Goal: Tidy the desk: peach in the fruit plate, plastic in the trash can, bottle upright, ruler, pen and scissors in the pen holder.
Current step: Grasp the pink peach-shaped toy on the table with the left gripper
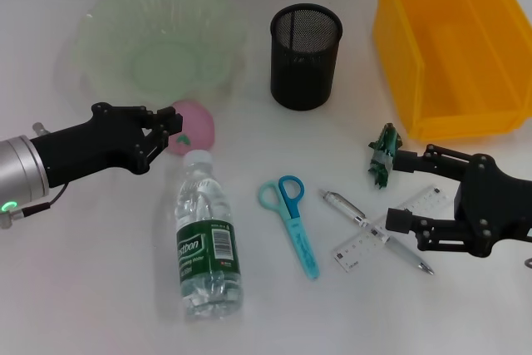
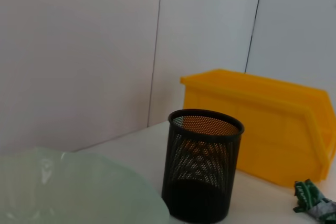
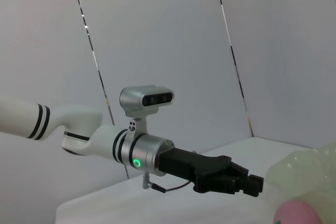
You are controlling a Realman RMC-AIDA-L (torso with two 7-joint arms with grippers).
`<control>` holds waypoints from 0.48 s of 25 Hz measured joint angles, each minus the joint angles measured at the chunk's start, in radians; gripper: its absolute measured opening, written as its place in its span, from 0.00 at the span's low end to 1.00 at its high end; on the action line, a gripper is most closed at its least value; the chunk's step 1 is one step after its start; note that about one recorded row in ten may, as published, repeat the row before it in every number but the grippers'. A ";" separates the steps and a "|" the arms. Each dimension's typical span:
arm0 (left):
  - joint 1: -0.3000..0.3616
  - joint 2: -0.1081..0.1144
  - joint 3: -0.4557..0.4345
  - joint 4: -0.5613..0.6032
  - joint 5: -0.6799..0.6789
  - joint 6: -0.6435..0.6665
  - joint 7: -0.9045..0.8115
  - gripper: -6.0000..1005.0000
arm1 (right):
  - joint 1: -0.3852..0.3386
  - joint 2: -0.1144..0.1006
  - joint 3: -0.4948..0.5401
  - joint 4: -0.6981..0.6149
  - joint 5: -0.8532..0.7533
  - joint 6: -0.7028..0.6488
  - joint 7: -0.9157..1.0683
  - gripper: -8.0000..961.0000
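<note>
The pink peach [image 1: 194,125] lies on the table just in front of the pale green fruit plate [image 1: 108,39]. My left gripper [image 1: 173,129] is nearly closed at its left side, fingertips at the peach's edge; the right wrist view shows the same gripper [image 3: 251,184] a little short of the peach [image 3: 296,214]. The bottle [image 1: 206,239] lies on its side. Blue scissors [image 1: 293,220], a pen [image 1: 374,230] and a clear ruler [image 1: 407,214] lie flat. Crumpled green plastic [image 1: 381,157] sits by the upper finger of my open right gripper [image 1: 397,190], which hovers over the ruler.
The black mesh pen holder [image 1: 306,56] stands at the back centre, beside the yellow trash can [image 1: 399,47] at the back right. The left wrist view shows the pen holder [image 2: 202,166], the trash can [image 2: 262,124] and the plate rim [image 2: 79,182].
</note>
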 joint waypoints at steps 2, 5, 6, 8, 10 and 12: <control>-0.001 0.000 0.008 -0.001 -0.002 -0.020 -0.008 0.13 | -0.002 0.000 -0.003 0.000 0.000 0.000 0.000 0.87; -0.006 -0.001 0.033 -0.001 -0.002 -0.055 -0.029 0.19 | -0.006 0.000 -0.004 0.000 0.000 0.000 0.000 0.87; -0.007 -0.001 0.046 -0.002 -0.002 -0.069 -0.036 0.22 | -0.008 0.000 -0.003 0.000 0.000 0.000 0.000 0.87; -0.009 -0.001 0.073 -0.003 -0.001 -0.109 -0.042 0.26 | -0.010 0.000 -0.001 0.000 0.000 0.000 0.001 0.87; -0.010 -0.001 0.086 -0.003 -0.002 -0.130 -0.043 0.30 | -0.011 0.000 0.000 0.000 0.000 0.000 0.001 0.87; -0.012 -0.002 0.098 -0.003 -0.003 -0.152 -0.044 0.35 | -0.012 0.000 0.001 0.000 0.000 0.000 0.001 0.87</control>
